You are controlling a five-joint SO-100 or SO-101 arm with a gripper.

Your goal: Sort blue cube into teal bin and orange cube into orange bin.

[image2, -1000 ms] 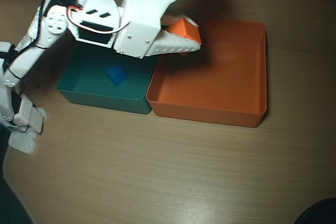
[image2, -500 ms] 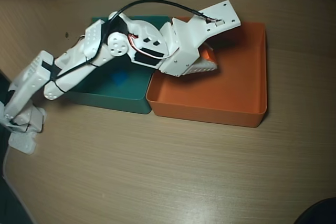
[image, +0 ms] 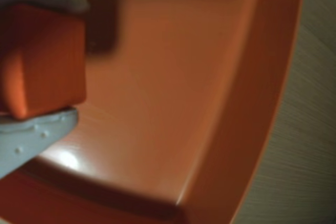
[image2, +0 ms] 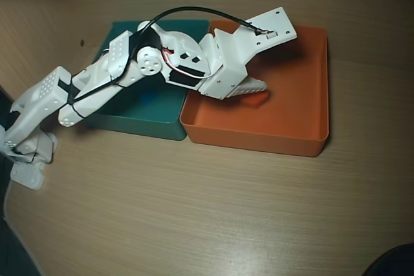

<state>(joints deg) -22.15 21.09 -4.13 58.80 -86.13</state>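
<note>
Wrist view is basically all orange: the orange cube [image: 44, 59] fills the left side, plain smooth faces with slightly rounded edges, pinched between the two white fingers [image: 37, 135], one above it and one below. So the fingers are closed right down onto the cube, holding it over the floor of the orange bin [image: 173, 77]; can't tell if it touches the floor yet.

From the overhead view, the gripper [image2: 255, 93] sits inside the orange bin [image2: 297, 121], toward the wall it shares with the teal bin [image2: 129, 123], and a bit of the orange cube [image2: 259, 98] peeks out under the white fingers. The blue cube [image2: 149, 98] is lying in the teal bin, mostly hidden under the arm, just a small bright blue patch showing.

Count: one orange cube, one blue cube, one teal bin, one orange bin. Both bins sit touching side by side toward the far edge of the wooden worktop [image2: 207, 211].
</note>
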